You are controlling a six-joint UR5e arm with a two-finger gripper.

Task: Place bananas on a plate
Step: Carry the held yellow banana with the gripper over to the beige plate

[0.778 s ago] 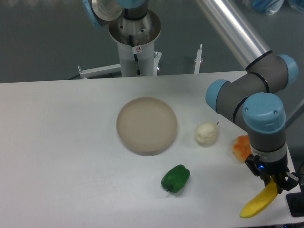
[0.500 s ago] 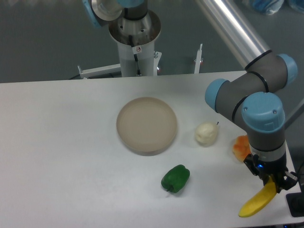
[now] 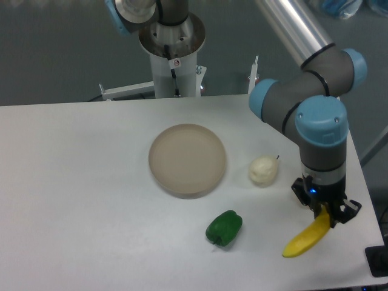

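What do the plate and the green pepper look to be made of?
The plate: matte beige, evenly coloured with no glare, so probably plastic or unglazed ceramic; the picture cannot settle which. The green pepper: glossy, uniform green with soft highlights, so it looks like moulded plastic or rubber, though real produce cannot be excluded.

arm [image 3: 315,91]: grey joints, lt-blue caps, silver tube | tool [image 3: 323,209]: black, blue LED

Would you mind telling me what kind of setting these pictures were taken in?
Probably a robotics lab test bench rather than a kitchen: a bare white table against a plain grey backdrop, an arm whose gripper holds a banana, and toy-like foods beside a plate, such as a green pepper.
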